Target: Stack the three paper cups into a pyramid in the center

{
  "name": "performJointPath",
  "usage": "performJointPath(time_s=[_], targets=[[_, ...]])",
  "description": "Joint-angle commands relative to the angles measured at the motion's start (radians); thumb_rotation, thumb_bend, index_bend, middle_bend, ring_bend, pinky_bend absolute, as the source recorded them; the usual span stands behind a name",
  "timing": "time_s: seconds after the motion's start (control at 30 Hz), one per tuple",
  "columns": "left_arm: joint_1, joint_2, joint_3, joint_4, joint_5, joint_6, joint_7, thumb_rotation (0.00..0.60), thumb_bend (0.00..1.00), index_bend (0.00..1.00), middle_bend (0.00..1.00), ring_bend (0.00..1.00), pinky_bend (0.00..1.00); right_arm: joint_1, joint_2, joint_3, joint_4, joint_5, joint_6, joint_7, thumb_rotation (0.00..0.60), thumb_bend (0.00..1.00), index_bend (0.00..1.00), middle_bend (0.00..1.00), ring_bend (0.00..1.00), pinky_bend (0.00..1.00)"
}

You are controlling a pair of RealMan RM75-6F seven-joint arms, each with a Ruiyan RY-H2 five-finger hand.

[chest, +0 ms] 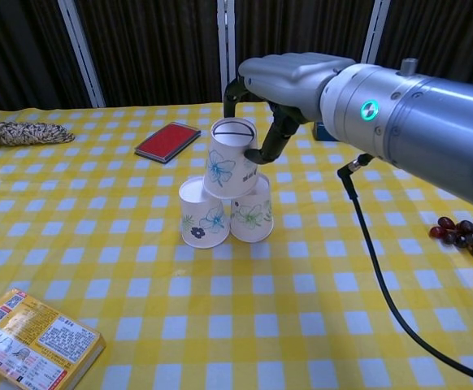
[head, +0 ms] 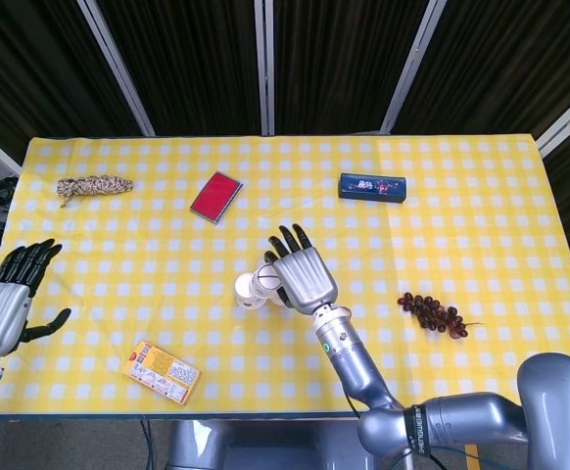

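While two base cups (chest: 224,214) are standing touching, I am clamping my right hand (chest: 281,81) on the tilted third cup (chest: 230,158) above them, release remaining.

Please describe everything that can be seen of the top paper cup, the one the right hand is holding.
The top cup is white paper with blue flower prints, turned upside down so its closed base faces up. It tilts slightly and sits over the gap between the two lower cups, which stand inverted side by side on the yellow checked cloth. The right hand grips it from the right side. In the head view that hand partly hides it.
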Motion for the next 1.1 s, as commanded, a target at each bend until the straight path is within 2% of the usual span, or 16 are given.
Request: performJointPath(time_s=[0.03,0.23,0.5,0.63,0.8,1.0,1.1], targets=[[0.0,0.0,-0.002,0.001,-0.002,-0.001,-0.002,0.6,0.3,0.0,0.0,0.0,0.0,0.001,-0.007,-0.007,0.018,0.002,-0.008,0.017,0.6,0.34,0.47,0.17,0.0,0.0],[-0.002,-0.002,-0.005,0.004,-0.009,-0.01,-0.001,0.6,0.3,0.0,0.0,0.0,0.0,0.003,-0.017,-0.016,0.044,-0.008,-0.015,0.042,0.6,0.33,0.45,0.16,0.0,0.0],[-0.001,-0.004,-0.009,0.005,-0.012,-0.013,-0.001,0.6,0.3,0.0,0.0,0.0,0.0,-0.002,-0.006,-0.022,0.026,-0.028,0.009,0.045,0.6,0.21,0.22,0.06,0.0,0.0],[0.0,-0.005,-0.011,0.006,-0.015,-0.012,0.0,0.6,0.3,0.0,0.0,0.0,0.0,-0.013,0.017,-0.032,0.001,-0.042,0.032,0.033,0.6,0.2,0.18,0.03,0.0,0.0],[0.001,-0.01,-0.012,0.009,-0.017,-0.011,0.006,0.6,0.3,0.0,0.0,0.0,0.0,-0.076,0.094,-0.08,-0.065,-0.109,0.096,0.05,0.6,0.19,0.17,0.01,0.0,0.0],[0.012,-0.019,-0.007,0.015,-0.01,0.004,0.025,0.6,0.3,0.0,0.0,0.0,0.0,-0.222,0.23,-0.198,-0.08,-0.273,0.186,0.177,0.6,0.19,0.16,0.0,0.0,0.0],[0.019,-0.025,-0.002,0.022,-0.012,0.01,0.033,0.6,0.24,0.0,0.0,0.0,0.0,-0.292,0.281,-0.258,-0.045,-0.35,0.214,0.265,0.6,0.17,0.13,0.0,0.0,0.0]])
